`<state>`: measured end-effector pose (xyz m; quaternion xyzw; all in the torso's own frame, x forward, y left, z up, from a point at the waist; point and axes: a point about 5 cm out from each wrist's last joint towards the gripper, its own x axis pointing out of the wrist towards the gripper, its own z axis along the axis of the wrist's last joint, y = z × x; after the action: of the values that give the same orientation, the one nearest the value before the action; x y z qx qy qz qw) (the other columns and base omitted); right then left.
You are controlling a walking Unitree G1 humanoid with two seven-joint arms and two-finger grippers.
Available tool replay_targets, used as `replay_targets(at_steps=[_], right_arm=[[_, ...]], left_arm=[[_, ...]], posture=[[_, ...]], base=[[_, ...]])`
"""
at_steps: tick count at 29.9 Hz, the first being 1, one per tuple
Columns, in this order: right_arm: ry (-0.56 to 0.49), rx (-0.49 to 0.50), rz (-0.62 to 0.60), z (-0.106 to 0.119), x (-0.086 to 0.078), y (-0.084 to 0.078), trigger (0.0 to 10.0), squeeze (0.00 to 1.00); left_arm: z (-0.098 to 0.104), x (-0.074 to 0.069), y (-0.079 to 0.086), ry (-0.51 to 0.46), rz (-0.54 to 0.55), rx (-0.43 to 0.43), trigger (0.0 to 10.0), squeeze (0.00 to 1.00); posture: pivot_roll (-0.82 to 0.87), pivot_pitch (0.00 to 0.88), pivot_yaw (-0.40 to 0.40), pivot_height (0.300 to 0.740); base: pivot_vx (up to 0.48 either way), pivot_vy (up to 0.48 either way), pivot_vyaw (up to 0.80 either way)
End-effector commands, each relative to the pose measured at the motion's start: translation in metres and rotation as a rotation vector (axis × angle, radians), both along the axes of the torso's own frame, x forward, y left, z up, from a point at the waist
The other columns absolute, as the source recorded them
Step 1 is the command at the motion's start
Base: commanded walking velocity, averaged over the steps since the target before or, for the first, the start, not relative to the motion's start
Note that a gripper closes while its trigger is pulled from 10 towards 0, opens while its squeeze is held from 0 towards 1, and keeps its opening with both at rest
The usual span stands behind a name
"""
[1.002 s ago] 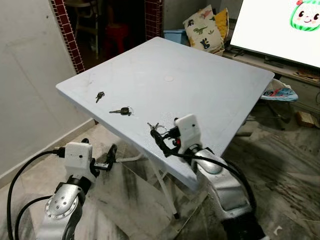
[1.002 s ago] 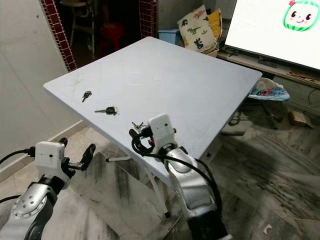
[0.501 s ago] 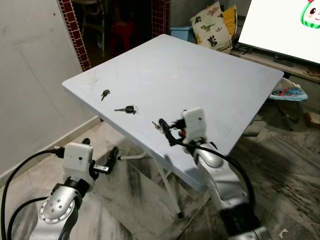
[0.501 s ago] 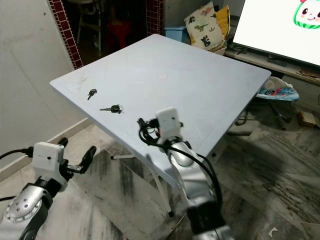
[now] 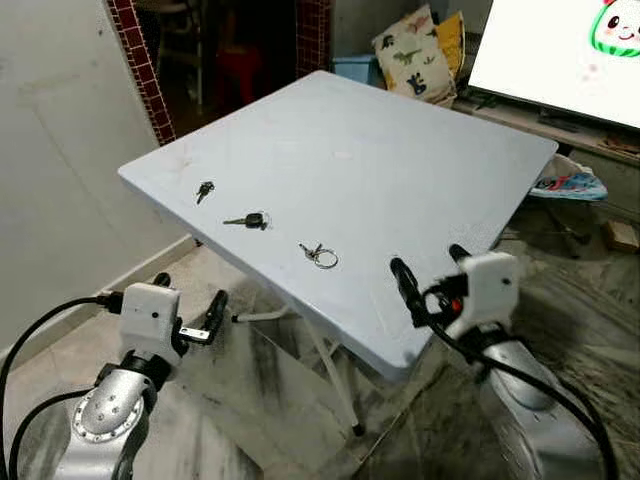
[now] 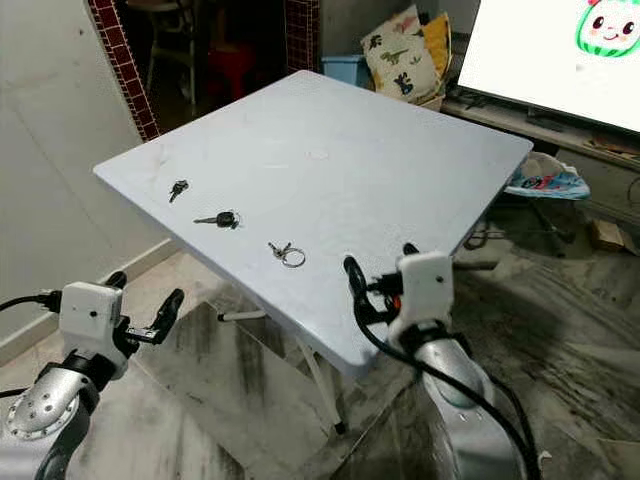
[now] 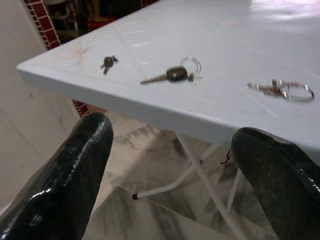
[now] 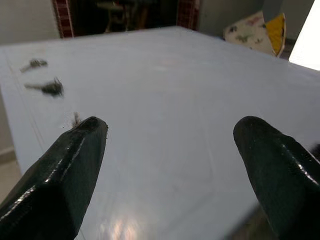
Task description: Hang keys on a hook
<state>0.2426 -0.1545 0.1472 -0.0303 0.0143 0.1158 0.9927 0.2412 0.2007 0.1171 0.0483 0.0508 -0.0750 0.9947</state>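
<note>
On the pale folding table [image 5: 420, 150], your right gripper [image 5: 428, 278] has pulled back from the ringed keys [image 5: 319, 255] toward the near edge, fingers spread and empty, so no pickup has happened and the hanging has yet to begin. That bunch now lies flat, well apart from those fingers. Your left gripper [image 5: 190, 310] hovers below the table edge, fingers apart. Two other keys [image 5: 246, 221] lie farther along.

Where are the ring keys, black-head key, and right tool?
ring keys [image 5: 320, 255], left eye view, on the ring
black-head key [image 5: 255, 220], left eye view, on the black head
right tool [image 5: 428, 283], left eye view, between fingertips
</note>
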Motion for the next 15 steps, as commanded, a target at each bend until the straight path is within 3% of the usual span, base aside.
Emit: replay_targets(at_steps=[1, 10, 12, 15], right_arm=[[-0.002, -0.002, 0.002, 0.005, -0.005, -0.003, 10.0, 0.0], [0.017, -0.003, 0.003, 0.008, -0.009, -0.003, 10.0, 0.0], [0.032, -0.016, 0.021, 0.006, -0.01, -0.004, 10.0, 0.0], [0.036, -0.019, 0.031, 0.005, -0.008, -0.003, 10.0, 0.0]], left_arm=[[0.009, 0.005, 0.004, -0.019, -0.004, -0.014, 10.0, 0.0], [0.008, 0.006, 0.005, -0.023, -0.009, -0.014, 10.0, 0.0], [0.015, -0.001, -0.009, -0.048, -0.023, -0.068, 10.0, 0.0], [0.017, -0.005, -0.015, -0.059, -0.029, -0.091, 10.0, 0.0]], posture=[[0.03, 0.029, 0.017, 0.74], [0.03, 0.029, 0.017, 0.74], [0.03, 0.009, 0.008, 0.74], [0.03, 0.008, 0.006, 0.74]], base=[[0.0, 0.0, 0.0], [0.0, 0.0, 0.0], [0.0, 0.0, 0.0], [0.0, 0.0, 0.0]])
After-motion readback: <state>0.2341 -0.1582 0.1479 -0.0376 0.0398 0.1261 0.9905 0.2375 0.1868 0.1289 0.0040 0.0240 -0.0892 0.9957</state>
